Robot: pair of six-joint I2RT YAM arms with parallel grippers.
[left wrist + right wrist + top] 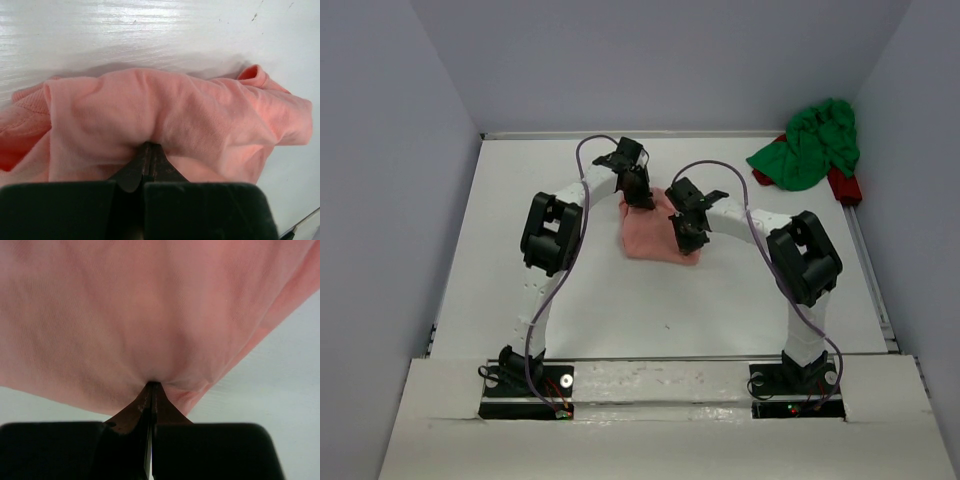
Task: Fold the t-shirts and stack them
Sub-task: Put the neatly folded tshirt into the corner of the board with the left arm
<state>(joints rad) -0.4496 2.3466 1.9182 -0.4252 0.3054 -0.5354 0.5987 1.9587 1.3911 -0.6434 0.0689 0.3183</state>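
Pinches the salmon pink t-shirt (655, 240) with both tools at mid-table; clamps the left gripper (642, 200) shut on a fold at the far left edge of the bunch, and the right gripper (692, 238) shut on cloth at the near right edge, with jaws pressed together in both wrist views and fabric puckering at the tips; lies crumpled on the white table (620, 310) in the left wrist view, and tents out from the pinch in the right wrist view. Leaves the bright green t-shirt (810, 148) heaped at the far right corner, well apart, partly over something red (846, 188). Handles, judging by the sag and wrinkles, as light, limp cloth; drapes rather than keeps a shape, probably stretches a little under a tug, risks no breakage. Best taken at hems, shoulders or corners, by thin single edges and not thick bunched folds, so as to spread flat before folding.
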